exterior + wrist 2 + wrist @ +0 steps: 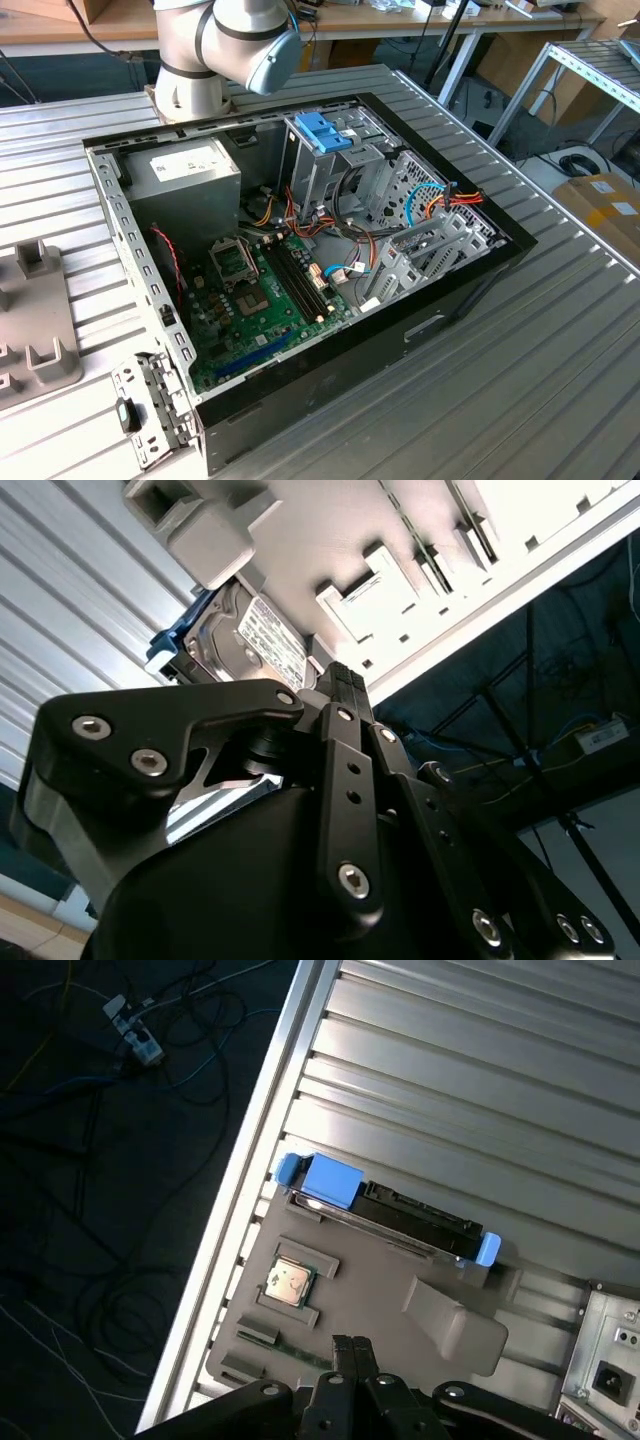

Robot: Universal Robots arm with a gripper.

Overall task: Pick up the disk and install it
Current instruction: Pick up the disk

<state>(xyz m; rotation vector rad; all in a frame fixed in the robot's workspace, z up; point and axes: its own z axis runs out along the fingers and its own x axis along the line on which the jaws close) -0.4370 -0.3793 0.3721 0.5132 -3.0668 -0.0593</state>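
Note:
The disk (405, 1217) stands on edge in a slot of a grey holder block (450, 1325) on the ribbed metal table. Blue carrier plastic (330, 1180) caps both of its ends. Its silver face and white label (268, 640) appear in the second wrist view. My gripper (350, 1347) hovers over the holder block, a short way from the disk and not touching it. The two thin black fingers (340, 680) are pressed together and shut on nothing.
A small square chip (290, 1282) lies in the block beside the disk. The table edge (250, 1200) runs close by, with floor and cables beyond. The open computer case (110, 200) holds a drive cage with a blue handle (322, 130) and a grey power supply (185, 165).

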